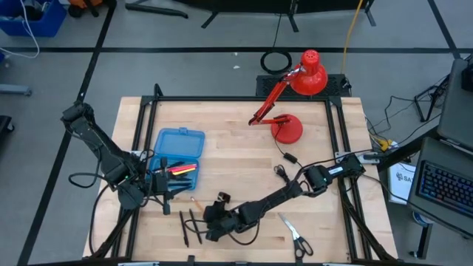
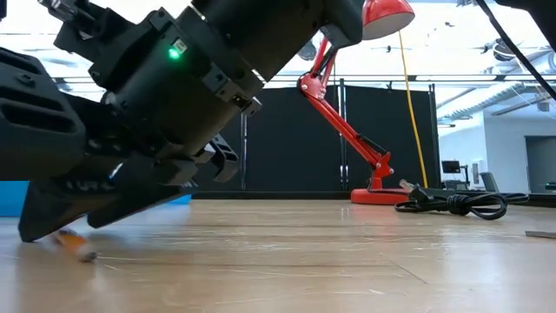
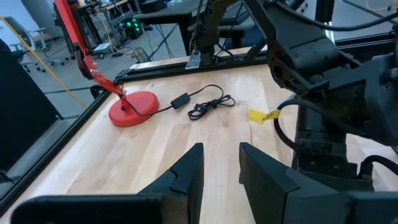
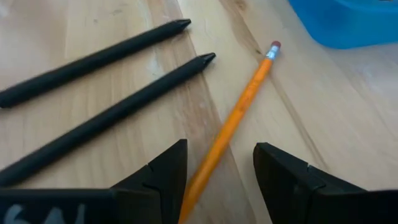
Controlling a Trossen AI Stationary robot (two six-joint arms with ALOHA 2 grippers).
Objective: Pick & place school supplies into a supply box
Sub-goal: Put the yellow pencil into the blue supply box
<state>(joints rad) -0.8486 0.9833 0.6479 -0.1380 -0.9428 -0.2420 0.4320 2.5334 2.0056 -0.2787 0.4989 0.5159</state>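
The orange pencil [image 4: 239, 106] lies flat on the table with its eraser end toward the blue supply box [image 4: 348, 22]. My right gripper [image 4: 217, 165] is open and low over the pencil, one finger on each side of its sharpened half. Two black pens [image 4: 99, 59] lie side by side next to it. In the high view the pencil [image 1: 196, 201] shows just beyond my right gripper [image 1: 211, 222]. The supply box [image 1: 178, 151] lies open with several pens [image 1: 182, 169] inside. My left gripper [image 1: 161, 185] is open at the box's near edge. The scissors [image 1: 295, 235] lie near the table's near edge.
The red desk lamp's base [image 1: 287, 129] stands at the far right, and its black cable [image 3: 205, 106] coils toward the table's middle. A yellow tag [image 3: 264, 116] hangs on my right arm. The two black pens [image 1: 188, 225] lie left of my right gripper.
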